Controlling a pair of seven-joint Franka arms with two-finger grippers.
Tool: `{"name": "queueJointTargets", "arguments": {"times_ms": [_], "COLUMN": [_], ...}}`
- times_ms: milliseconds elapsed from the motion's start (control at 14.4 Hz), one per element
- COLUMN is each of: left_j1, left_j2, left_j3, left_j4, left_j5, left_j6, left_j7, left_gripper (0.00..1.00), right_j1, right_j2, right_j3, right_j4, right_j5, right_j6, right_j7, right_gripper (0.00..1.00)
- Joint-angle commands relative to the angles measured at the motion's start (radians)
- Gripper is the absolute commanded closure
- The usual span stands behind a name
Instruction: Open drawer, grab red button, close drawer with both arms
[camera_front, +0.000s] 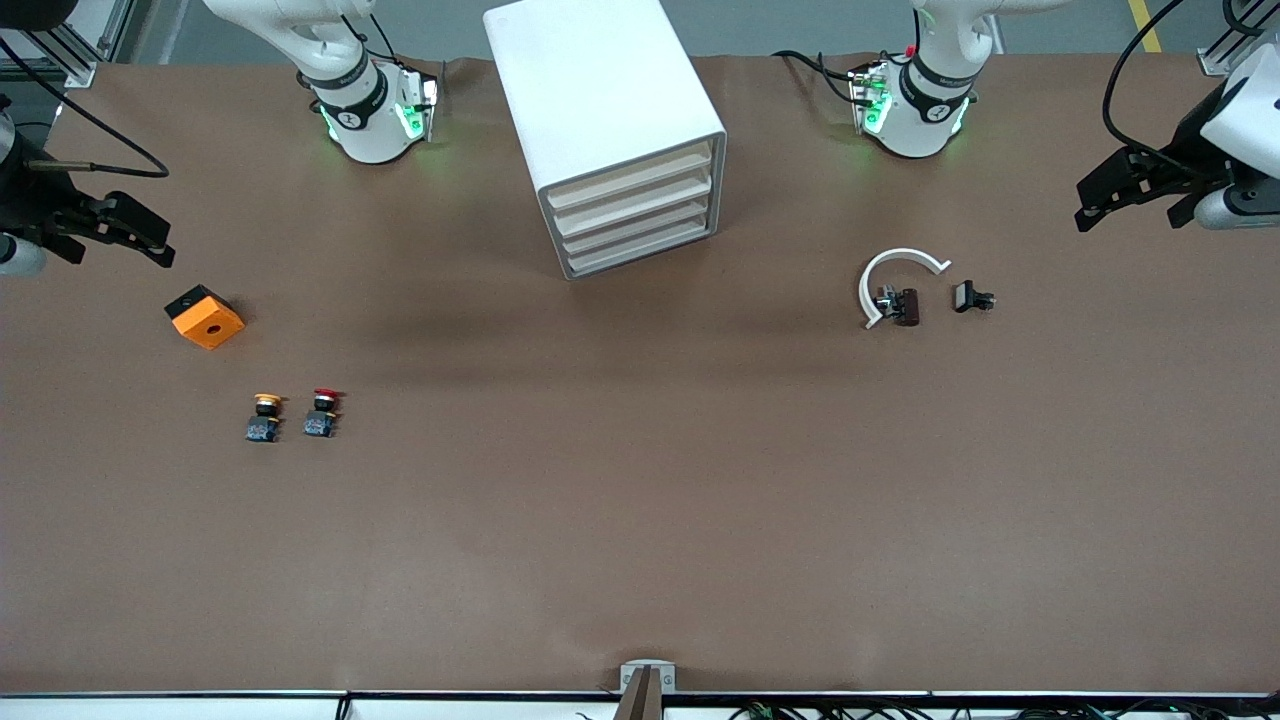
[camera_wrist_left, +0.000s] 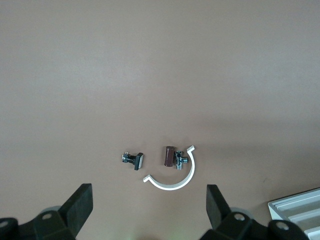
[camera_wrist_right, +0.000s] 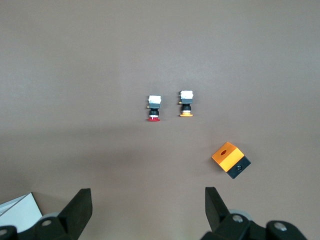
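Red button (camera_front: 324, 412) on table, well apart from right end effector (camera_front: 120, 230).

White cabinet (camera_front: 610, 110) with cream-fronted drawers (camera_front: 636, 210), brown table (camera_front: 640, 500), red-capped button (camera_front: 322, 412), yellow-capped button (camera_front: 264, 416), orange cube (camera_front: 206, 317), white curved clip (camera_front: 893, 275)

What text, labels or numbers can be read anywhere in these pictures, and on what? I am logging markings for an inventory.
None can be read.
Round dark emblems on the arms' base collars: too small to read.
Cabinet, red button, yellow button, orange cube: no markings show.
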Motion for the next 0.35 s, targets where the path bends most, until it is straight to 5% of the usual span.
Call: {"name": "queueJointTargets", "arguments": {"times_ms": [0,278], "left_j1": [0.007,0.007], "left_j2": [0.031,0.034], "left_j3": [-0.001,-0.001], "left_j4": [0.058,0.061], "left_j5": [0.002,0.003], "left_j6": [-0.03,-0.033], "left_j7": [0.001,0.001], "left_gripper": [0.0,0.0], "right_j1": [-0.002,-0.002], "right_j2": [0.012,0.012], "right_j3": [0.002,0.0], "right_j4": [0.03,0.036], "right_j5": [0.013,0.013], "right_j6": [-0.015,-0.018], "right_j7": [0.008,0.007], "right_gripper": [0.0,0.0]}}
